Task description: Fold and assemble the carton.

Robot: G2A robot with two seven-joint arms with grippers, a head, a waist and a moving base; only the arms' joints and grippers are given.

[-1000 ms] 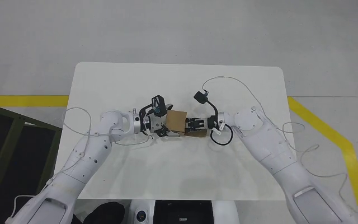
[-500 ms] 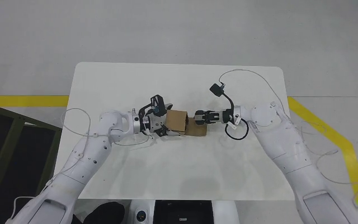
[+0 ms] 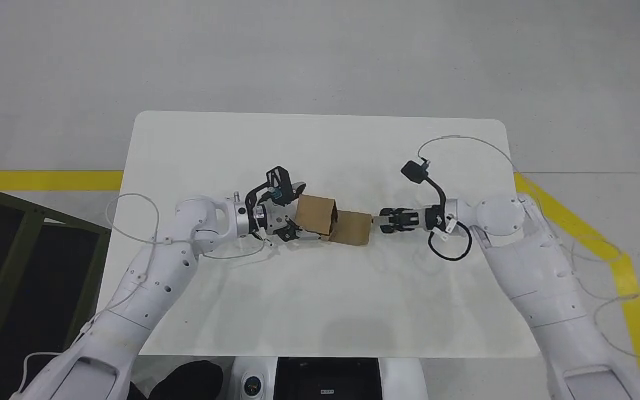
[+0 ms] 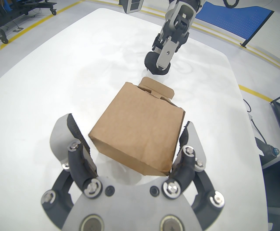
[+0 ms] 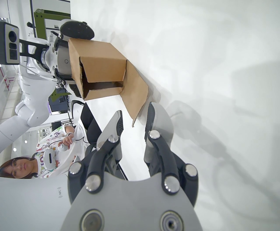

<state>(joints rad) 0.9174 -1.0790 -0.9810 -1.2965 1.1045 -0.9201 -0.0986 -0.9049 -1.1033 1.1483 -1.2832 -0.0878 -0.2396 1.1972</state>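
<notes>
Nearest, left gripper [image 4: 129, 120] at the closed end of the carton [image 3: 316, 213], jaws spread wide and clamped across the box's width. One black pad [image 4: 182, 140] against a lower corner, the other along the opposite edge.

Brown cardboard box about the middle of the white table [image 3: 300, 140], between the two arms, body squared up into a rectangular sleeve, upper face plain and smooth.

Just beyond, at the box's far end, a long closing flap [image 5: 135, 91] folded out and down toward the tabletop, pointing at the other arm, with a rounded tuck tab along its outer edge. From the right wrist, box mouth open and dark inside, with a smaller flap [image 5: 75, 70] at the side of the opening.

Next outward, right gripper [image 3: 380, 220] well above the table and level with the flap. Jaws released with a narrow gap, holding nothing. Fingertips just off the flap's free edge, apart from the box body.

Farther out, a thin white cable [image 3: 460, 145] looping from the right arm over the far part of the table.

Past the table's edge, grey floor crossed by a yellow line [image 3: 60, 180]. In the left wrist view, a blue panel [image 4: 236, 19] on the floor beyond the far corner.
</notes>
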